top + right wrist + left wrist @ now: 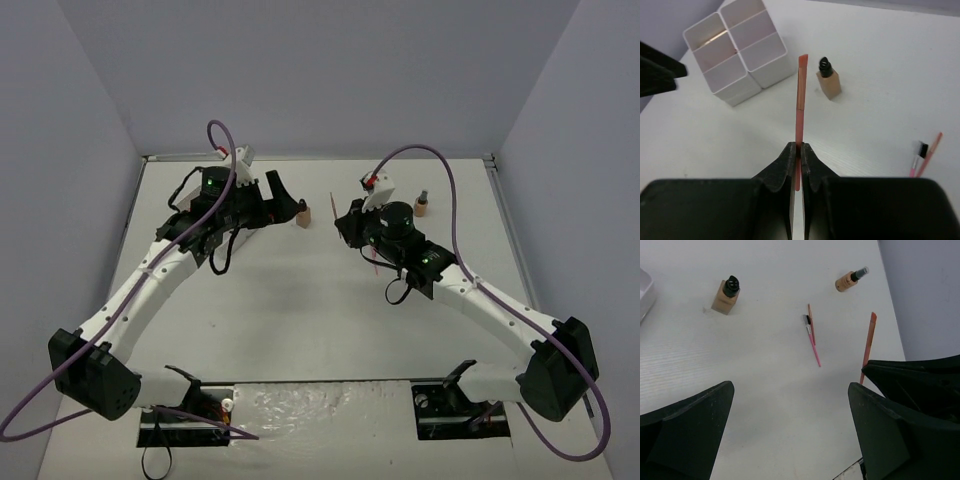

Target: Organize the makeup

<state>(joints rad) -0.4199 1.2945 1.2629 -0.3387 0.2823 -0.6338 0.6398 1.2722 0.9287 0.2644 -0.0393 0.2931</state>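
Because the right gripper (799, 150) has its jaws pressed together on only the lower end of the salmon stick (800, 100), with most of the stick standing free beyond the fingertips, the hold looks thin. I judge that a quick swing or a knock at the free tip could make the stick pivot in the pinch, or slide out and drop onto the surface (880, 50). Just beyond the tip, toward the middle of the far edge, a tan bottle (828, 82) stands upright a little left of the stick's line, and a sweep to that side could tip it over. Farther off to the left stands the white box (735, 55) with its six compartments open at the top. The cells are narrow, so a tilted stick may catch on a divider or rim, and pushing on could shove the light-looking box. The left gripper (791, 390) hangs with its jaws wide apart and nothing between them, on the box's side of the surface and facing the right arm, so a carry toward the box may bring the two arms into contact. Well to the right, a pink brush (916, 159) and a thin orange stick (932, 147) lie side by side, and a second tan bottle (847, 281) sits nearer the far right corner, out of the likely path.
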